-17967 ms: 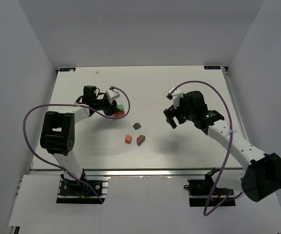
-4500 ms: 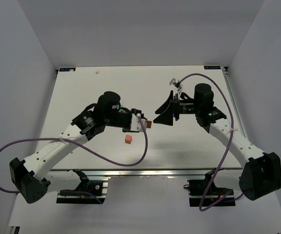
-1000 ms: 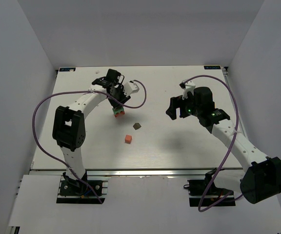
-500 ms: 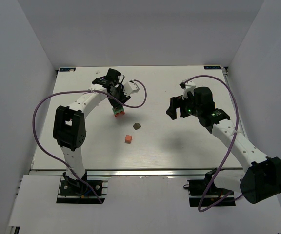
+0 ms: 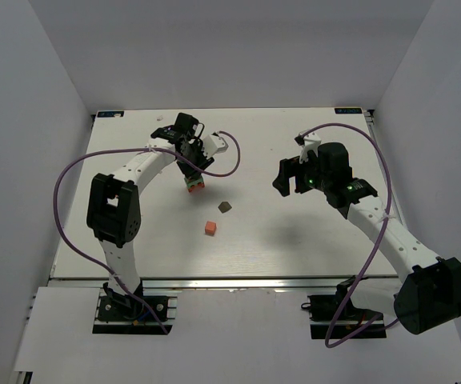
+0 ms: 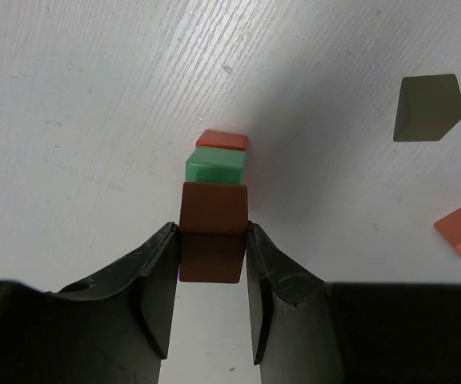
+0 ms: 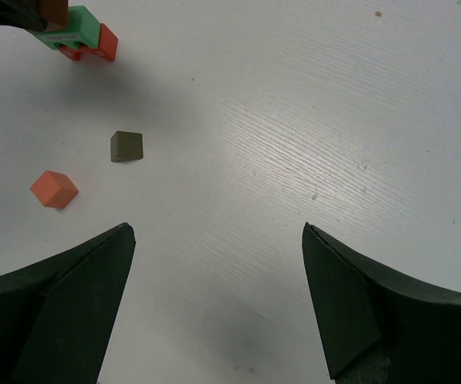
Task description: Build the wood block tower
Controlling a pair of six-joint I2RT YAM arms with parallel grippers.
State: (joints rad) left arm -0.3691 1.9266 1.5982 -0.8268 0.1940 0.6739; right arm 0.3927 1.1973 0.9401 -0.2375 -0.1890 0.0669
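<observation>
My left gripper [image 6: 211,240] is shut on a dark brown block [image 6: 212,232] and holds it over the mint-green slab [image 6: 215,166] and the red notched piece [image 6: 222,140], which stand stacked as the tower [image 5: 195,184] left of the table's middle. Whether the brown block rests on the green slab I cannot tell. The second dark brown block [image 5: 225,206] and the orange cube [image 5: 210,228] lie loose on the table, also in the right wrist view [image 7: 126,146] [image 7: 54,189]. My right gripper [image 7: 217,240] is open and empty, up above the table to the right.
The white table [image 5: 294,240] has raised edges at the back and sides. The left arm's purple cable [image 5: 229,160] loops over the table beside the tower. White walls close in the table at the back and both sides.
Nothing has visibly moved in the last second. Since 4.5 s ago the left gripper carried the brown block back left to the tower, and the right arm drew back.
</observation>
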